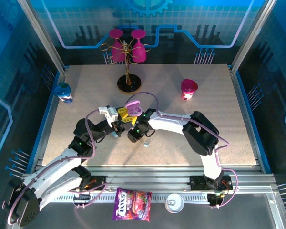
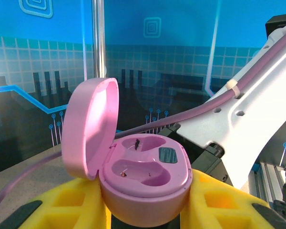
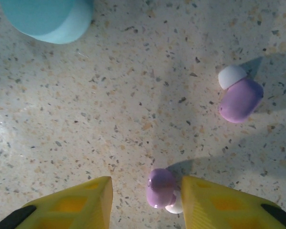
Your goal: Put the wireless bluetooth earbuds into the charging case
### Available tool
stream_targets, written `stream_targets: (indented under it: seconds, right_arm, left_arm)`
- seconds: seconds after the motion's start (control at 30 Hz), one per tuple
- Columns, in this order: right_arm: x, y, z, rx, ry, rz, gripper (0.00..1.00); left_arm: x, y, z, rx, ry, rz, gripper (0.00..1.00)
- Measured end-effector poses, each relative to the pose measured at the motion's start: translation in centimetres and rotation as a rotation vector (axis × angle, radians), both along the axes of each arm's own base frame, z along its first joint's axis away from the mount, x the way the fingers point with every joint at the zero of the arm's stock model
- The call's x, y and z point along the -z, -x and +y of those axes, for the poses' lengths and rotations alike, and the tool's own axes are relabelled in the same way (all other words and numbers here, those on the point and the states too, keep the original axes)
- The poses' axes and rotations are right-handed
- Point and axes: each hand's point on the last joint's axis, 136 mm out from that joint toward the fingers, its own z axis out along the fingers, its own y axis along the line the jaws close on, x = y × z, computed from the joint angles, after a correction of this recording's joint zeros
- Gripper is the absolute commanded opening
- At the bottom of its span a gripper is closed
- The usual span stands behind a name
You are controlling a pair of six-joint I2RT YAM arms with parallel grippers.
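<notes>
Between the yellow fingers [image 3: 71, 207] of the right hand [image 3: 147, 200], low in the wrist view, a small purple earbud [image 3: 160, 188] with a whitish tip lies on the speckled bench [image 3: 109, 105]. It sits hard against the finger at 5 o'clock and well clear of the one at 7 o'clock. The hand is spread wider than the bud and is not pinching it. A second earbud [image 3: 240, 98], purple with a white cap, lies apart at 2 o'clock, and a teal case [image 3: 47, 19] sits at 11 o'clock.

From above, the right arm reaches in from its base at 5 o'clock, elbow bent out toward 3 o'clock, forearm running to mid-bench with the hand pointing down.

The left arm comes up from 7 o'clock to meet it. The left hand [image 2: 148, 214] is pressed in on the pink charging case [image 2: 148, 176], gripping its base. The lid [image 2: 88, 126] stands open at 9 o'clock, and both wells are empty.
</notes>
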Motion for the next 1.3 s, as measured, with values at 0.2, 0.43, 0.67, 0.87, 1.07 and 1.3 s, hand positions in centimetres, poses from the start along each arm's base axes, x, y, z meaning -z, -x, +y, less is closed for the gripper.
stream_targets:
  seconds: [0.2, 0.43, 0.67, 0.87, 1.07, 1.3]
  right_arm:
    - [1.1, -0.2, -0.2, 0.001, 0.038, 0.007, 0.35]
    - [1.5, -0.5, -0.3, 0.005, 0.058, -0.001, 0.29]
    - [1.5, -0.7, -0.4, 0.006, 0.064, -0.007, 0.26]
    - [1.5, -0.8, -0.5, 0.009, 0.071, -0.013, 0.23]
    - [1.4, -0.8, -0.9, 0.016, 0.067, -0.021, 0.22]
    - [0.1, -0.9, -4.6, 0.098, 0.010, 0.000, 0.22]
  left_arm:
    - [0.0, 0.0, 0.0, 0.000, 0.000, 0.001, 0.31]
    - [0.0, 0.0, 0.0, 0.000, 0.000, 0.001, 0.31]
    - [0.2, -0.1, -0.1, 0.000, -0.003, 0.006, 0.31]
    - [0.3, -0.2, -0.1, 0.000, -0.006, 0.010, 0.31]
    - [0.5, -0.3, -0.2, 0.000, -0.009, 0.015, 0.31]
    - [1.8, -1.1, -0.7, 0.001, -0.017, 0.042, 0.31]
